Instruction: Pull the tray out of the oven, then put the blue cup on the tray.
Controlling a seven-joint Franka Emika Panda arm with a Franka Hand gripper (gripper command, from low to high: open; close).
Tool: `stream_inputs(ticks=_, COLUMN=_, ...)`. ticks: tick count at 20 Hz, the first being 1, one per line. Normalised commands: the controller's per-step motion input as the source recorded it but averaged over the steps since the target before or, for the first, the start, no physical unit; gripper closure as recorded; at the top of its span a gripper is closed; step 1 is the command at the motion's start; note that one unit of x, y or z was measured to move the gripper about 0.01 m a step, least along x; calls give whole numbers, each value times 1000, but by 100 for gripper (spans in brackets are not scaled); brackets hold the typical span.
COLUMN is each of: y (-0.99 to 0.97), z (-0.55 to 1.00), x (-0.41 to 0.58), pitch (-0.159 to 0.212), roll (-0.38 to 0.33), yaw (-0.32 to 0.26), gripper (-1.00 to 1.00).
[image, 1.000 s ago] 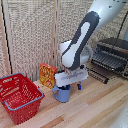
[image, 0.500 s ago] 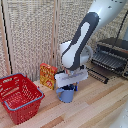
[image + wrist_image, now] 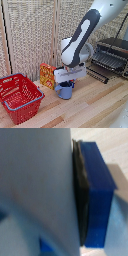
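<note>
The blue cup [image 3: 65,90] is at the middle of the wooden table, its top under my gripper [image 3: 66,83]. In the wrist view a blue finger [image 3: 98,193] presses its black pad against the cup's pale wall [image 3: 35,188], so the gripper is shut on the cup's rim. The other finger is hidden behind the wall. The oven [image 3: 114,52] stands at the exterior view's right with its door down. The tray [image 3: 104,62], a dark wire rack, sticks out of it over the open door.
A red plastic basket [image 3: 19,96] sits at the exterior view's left. An orange and yellow box [image 3: 47,75] stands behind the cup against the woven screen. The oven door [image 3: 99,74] juts out low toward the cup.
The gripper and the cup have shifted slightly up and toward the exterior view's left. The oven, tray and basket have not moved.
</note>
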Motion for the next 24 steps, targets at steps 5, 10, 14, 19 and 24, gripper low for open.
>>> stream_inputs(ticks=5, y=-127, z=663, x=495, pitch=49, roll=88, yaw=0, gripper=100)
stream_inputs(ticks=10, y=0, z=935, x=619, pitch=45, roll=32, yaw=-38, gripper=100)
stream_inputs(ticks=14, y=0, z=978, x=644, pitch=33, roll=1, yaw=-63, gripper=100)
stream_inputs(ticks=19, y=-31, z=889, x=738, pitch=45, roll=-5, yaw=-88, gripper=100)
stream_inputs(ticks=24, y=-362, z=840, x=666, pitch=105, roll=6, yaw=-106, gripper=100)
